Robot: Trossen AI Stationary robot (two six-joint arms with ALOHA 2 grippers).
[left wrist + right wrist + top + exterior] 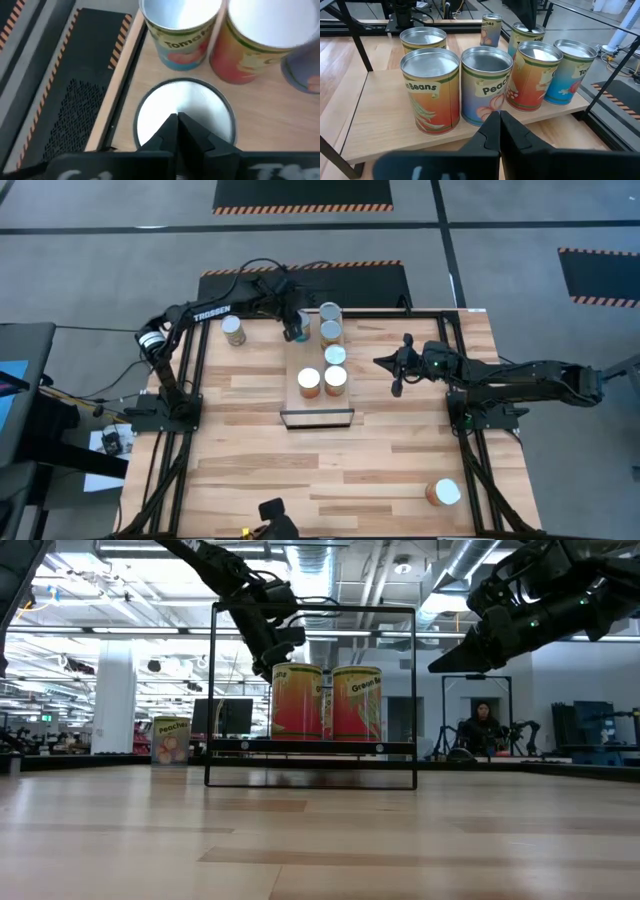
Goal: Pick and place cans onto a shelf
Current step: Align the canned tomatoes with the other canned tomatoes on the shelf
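Several cans (335,356) stand upright on the light-wood shelf (320,406) at the table's middle. My left gripper (296,330) is shut, right above the silvery top of the can (200,107) at the shelf's far left corner, beside a tomato can (182,40). My right gripper (396,376) is shut and empty, in the air to the right of the shelf; its wrist view looks over the green-beans can (431,92) and the peach can (486,87). One can (233,330) stands on the table at the far left and another (443,492) at the near right. My left gripper points its shut fingertips (176,122) down at the middle of the can's top (200,107). I cannot tell whether they touch it. The can stands upright on the shelf.
The shelf has a dark frame with thin upright posts (213,690) and a dark front edge (317,418). Black rails (185,370) run along the table's left and right sides. A person (482,730) sits in the room far behind the table.
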